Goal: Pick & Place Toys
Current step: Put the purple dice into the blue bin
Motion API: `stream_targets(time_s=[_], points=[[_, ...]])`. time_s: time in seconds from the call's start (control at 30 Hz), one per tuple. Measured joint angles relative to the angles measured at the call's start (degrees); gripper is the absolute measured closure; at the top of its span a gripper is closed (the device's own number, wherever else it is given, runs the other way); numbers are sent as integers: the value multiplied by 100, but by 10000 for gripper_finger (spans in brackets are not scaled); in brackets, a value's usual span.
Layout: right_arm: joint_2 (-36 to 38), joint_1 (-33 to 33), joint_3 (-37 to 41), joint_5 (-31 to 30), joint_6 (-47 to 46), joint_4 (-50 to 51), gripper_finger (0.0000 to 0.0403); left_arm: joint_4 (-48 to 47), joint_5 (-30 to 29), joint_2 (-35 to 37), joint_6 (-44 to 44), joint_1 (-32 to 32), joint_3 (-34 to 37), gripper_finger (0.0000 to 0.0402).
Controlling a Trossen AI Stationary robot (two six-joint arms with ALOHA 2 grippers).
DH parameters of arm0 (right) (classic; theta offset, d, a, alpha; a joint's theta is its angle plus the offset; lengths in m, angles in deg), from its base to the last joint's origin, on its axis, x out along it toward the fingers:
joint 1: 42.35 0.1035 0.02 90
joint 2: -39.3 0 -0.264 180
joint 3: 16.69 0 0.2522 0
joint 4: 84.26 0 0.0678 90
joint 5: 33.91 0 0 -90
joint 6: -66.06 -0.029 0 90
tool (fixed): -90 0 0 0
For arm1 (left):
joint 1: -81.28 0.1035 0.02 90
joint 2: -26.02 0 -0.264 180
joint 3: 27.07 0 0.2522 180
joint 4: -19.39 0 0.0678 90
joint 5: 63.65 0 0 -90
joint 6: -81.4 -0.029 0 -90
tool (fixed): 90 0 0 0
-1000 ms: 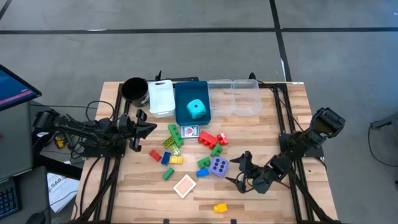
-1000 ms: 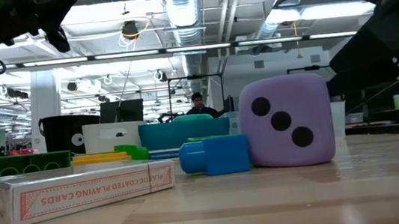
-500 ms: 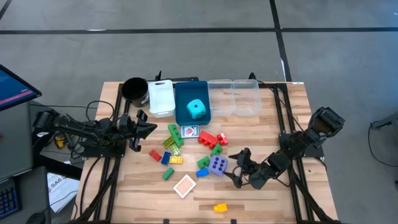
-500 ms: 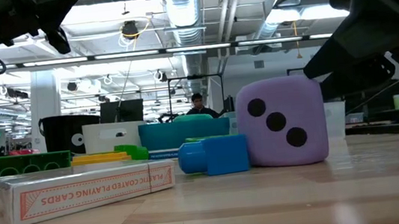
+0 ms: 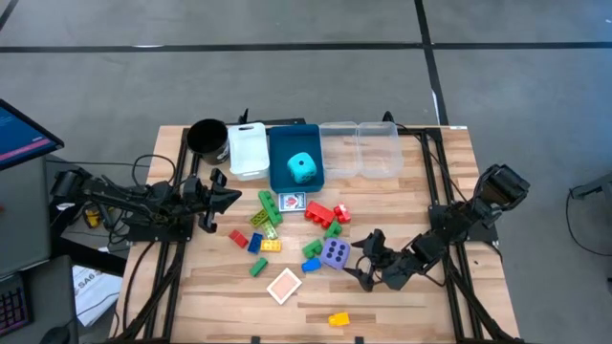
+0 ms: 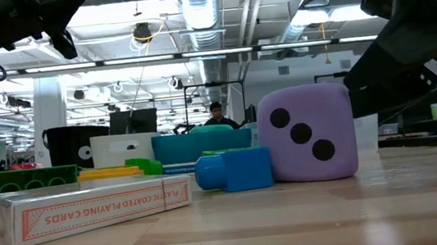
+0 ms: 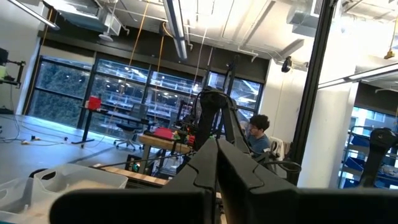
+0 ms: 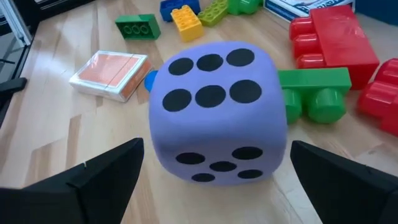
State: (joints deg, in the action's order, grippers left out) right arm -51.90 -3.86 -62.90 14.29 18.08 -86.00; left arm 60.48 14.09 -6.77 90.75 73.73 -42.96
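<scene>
The purple die (image 5: 335, 254) rests on the table right of centre, its six-dot face up in the right wrist view (image 8: 217, 118). My right gripper (image 5: 360, 258) is open just to its right. One finger (image 8: 106, 177) stands on each side (image 8: 339, 180) of the die, with a gap at both. Red bricks (image 5: 325, 212), green bricks (image 5: 312, 249), a yellow brick (image 5: 338, 319) and a red-backed card deck (image 5: 284, 285) lie around it. The cyan die (image 5: 302, 167) sits in the blue bin (image 5: 279, 143). My left gripper (image 5: 234, 198) is shut on nothing, raised over the table's left part.
A black cup (image 5: 207, 139), a white bin (image 5: 247, 151) and clear bins (image 5: 359, 148) line the far edge beside the blue bin. A boxed card pack (image 5: 292, 201) lies near the red bricks. Bare wood shows at the near right. A person (image 6: 216, 114) sits far behind the table.
My right gripper has edged toward the table's left, closer around the purple die, and rolled slightly. It has stayed open. The die has shifted a little toward the left.
</scene>
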Motion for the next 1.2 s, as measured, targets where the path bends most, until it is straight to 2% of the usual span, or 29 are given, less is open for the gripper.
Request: stream_targets(time_s=[0.33,0.67,0.8,1.0,1.2], points=[[2,-245,0,146,76,-28,3,0,5,0,0,0,0,399],[2,-265,0,88,698,-428,3,0,9,0,-2,0,0,399],[2,-140,0,-216,776,-427,3,-1,10,0,0,1,0,399],[-16,323,-1,-1155,765,-435,3,-2,12,0,0,0,0,399],[-714,663,-9,-1797,318,-831,3,-2,14,0,0,0,0,399]])
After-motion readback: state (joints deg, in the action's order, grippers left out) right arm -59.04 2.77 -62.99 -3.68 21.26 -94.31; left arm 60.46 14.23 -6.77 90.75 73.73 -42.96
